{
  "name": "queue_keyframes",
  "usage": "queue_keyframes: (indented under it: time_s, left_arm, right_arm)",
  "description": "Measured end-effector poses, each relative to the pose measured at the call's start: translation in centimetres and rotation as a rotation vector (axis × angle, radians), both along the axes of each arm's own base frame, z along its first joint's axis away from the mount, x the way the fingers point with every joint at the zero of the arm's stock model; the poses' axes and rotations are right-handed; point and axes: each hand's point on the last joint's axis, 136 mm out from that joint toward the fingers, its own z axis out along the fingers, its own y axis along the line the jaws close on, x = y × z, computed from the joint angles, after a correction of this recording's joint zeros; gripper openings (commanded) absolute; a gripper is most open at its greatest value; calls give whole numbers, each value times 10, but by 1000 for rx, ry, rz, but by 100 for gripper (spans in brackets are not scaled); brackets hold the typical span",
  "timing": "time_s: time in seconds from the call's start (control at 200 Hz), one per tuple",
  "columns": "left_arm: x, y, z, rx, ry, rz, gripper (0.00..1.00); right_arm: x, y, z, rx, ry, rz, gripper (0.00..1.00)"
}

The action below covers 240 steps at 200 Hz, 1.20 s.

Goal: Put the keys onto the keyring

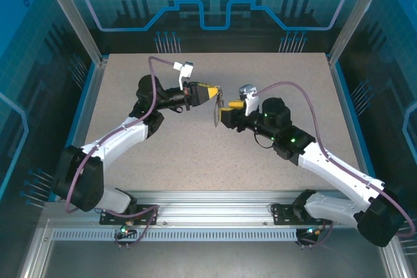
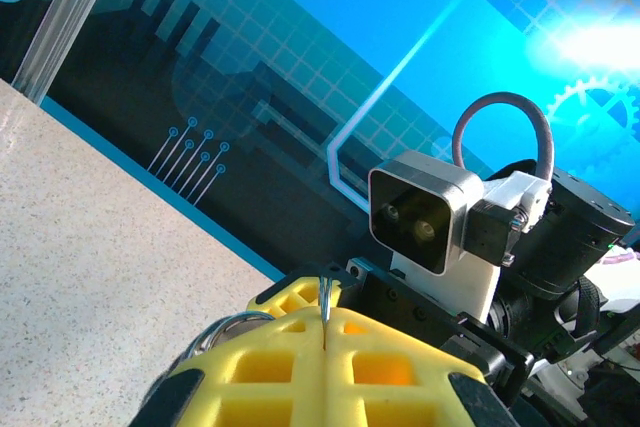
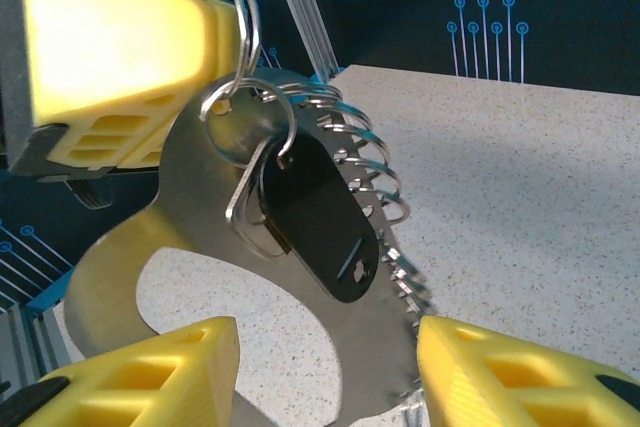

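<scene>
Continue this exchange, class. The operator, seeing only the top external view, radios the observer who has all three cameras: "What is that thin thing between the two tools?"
Observer: The keyring. From the right wrist it shows broadside as a flat metal loop, with small rings fringing one edge.
Operator: Where is the key?
Observer: The black-headed key hangs against the loop's face, near its upper end.
Operator: Is the left tool gripping?
Observer: Yes. From the left wrist, its fingers are closed on a thin silvery edge.
</scene>
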Motion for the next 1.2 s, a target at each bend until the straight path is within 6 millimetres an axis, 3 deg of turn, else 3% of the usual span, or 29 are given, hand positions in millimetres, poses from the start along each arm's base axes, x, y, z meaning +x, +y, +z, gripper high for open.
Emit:
queue_keyframes:
  time_s: [0.36,0.635,0.85,1.04,1.2]
  left_arm:
    - [-1,-2,1,-2,-2,1,0]
    - [-1,-3,2,-4,-2,4,0]
    - [-2,-4,2,-4,-2,1,0]
    - [-2,-4,2,-5,-1,5,0]
    - [-2,-4,2,-5,-1,5,0]
  right_arm:
    - [8,10,16,-13,-54,-8,50]
    - [15,13,12,-42,-64,-16,44]
    - [18,11,11,-65,-80,-35,18]
    - [19,7,13,-76,-94,-49,1]
    - [15,4,15,-84,-98,-46,0]
